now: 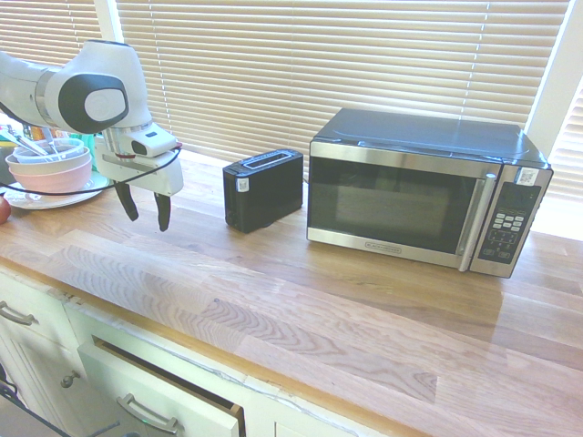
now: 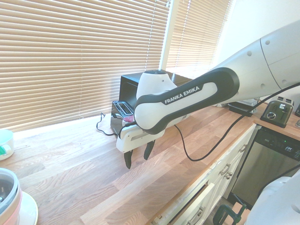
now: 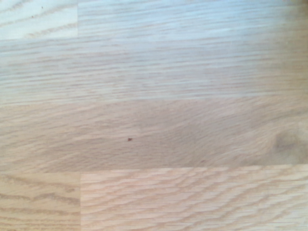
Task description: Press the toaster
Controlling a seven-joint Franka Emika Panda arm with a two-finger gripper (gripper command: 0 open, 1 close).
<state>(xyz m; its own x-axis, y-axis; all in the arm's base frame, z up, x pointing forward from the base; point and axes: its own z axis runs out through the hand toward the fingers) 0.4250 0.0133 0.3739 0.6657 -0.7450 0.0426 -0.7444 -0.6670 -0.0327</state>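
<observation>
Toaster [image 1: 264, 191], small and black with a long slot on its top, stands upright on the wooden bench [image 1: 301, 309], between the pincer [image 1: 148, 224] and the microwave [image 1: 410, 196]. It is nearer to the bench's back edge, on the side of the blinds [image 1: 310, 73], than to the front edge above the drawers [image 1: 173, 401]. A white sticker [image 1: 242, 185] is on its end face, the one which looks toward the pincer. The pincer hangs over the bench, pointing down, with its two dark fingers [image 1: 164, 213] spread and nothing held between them; it is apart from the toaster. On the other side of the pincer, near the bench's back edge, stacked bowls [image 1: 55, 170] rest on a white plate [image 1: 62, 197]. The wrist view is somewhat blurred, but it seems to show only the bench's wood, with one small dark spot [image 3: 130, 139].
</observation>
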